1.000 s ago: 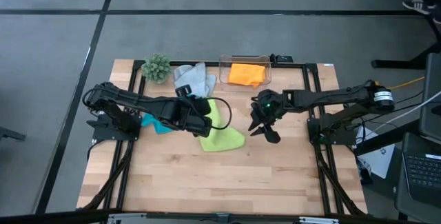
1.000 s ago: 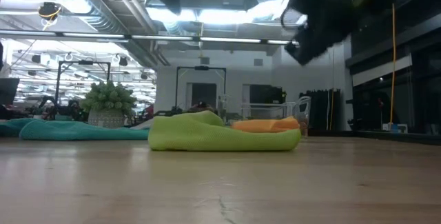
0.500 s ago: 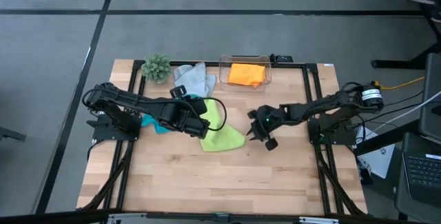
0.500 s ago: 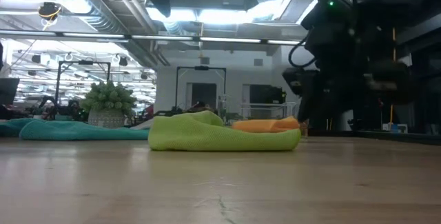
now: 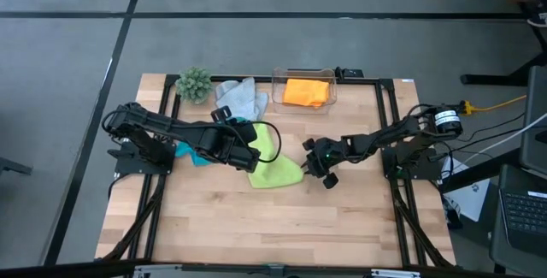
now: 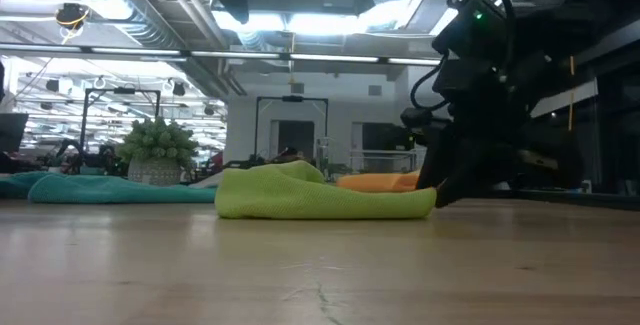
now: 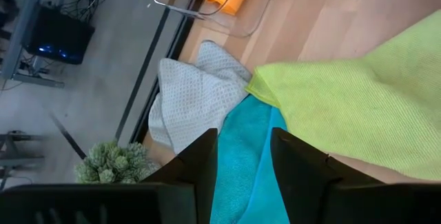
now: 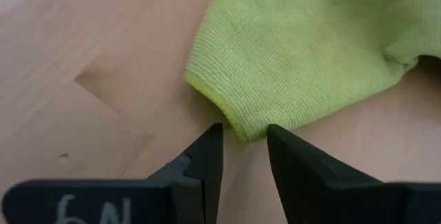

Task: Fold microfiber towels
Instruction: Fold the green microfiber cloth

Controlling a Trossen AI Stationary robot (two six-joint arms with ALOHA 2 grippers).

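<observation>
A lime green towel (image 5: 275, 163) lies bunched at the table's middle, and its right corner (image 8: 242, 126) points at my right gripper. My right gripper (image 8: 244, 143) is low over the table, open, with a fingertip on either side of that corner. My left gripper (image 7: 242, 158) hovers open, high above the turquoise towel (image 7: 244, 141), which lies flat beside the lime one. A grey towel (image 5: 240, 98) lies crumpled at the far edge. An orange towel (image 5: 306, 91) rests in a clear box. My right gripper comes slanting down from the table's right side, its two fingertips (image 8: 210, 145) flanking the lime towel's right corner (image 8: 242, 126), which lies on the table. Whether the fingers touch the cloth I cannot tell.
A small green plant (image 5: 194, 83) stands at the far left corner. The clear box (image 5: 303, 77) sits at the far edge. Bare wood (image 5: 273, 227) stretches along the table's near half.
My right gripper has come down to the table and moved toward the table's left edge, up to the lime towel's right corner, rolling its wrist on the way. The towels have stayed where they were.
</observation>
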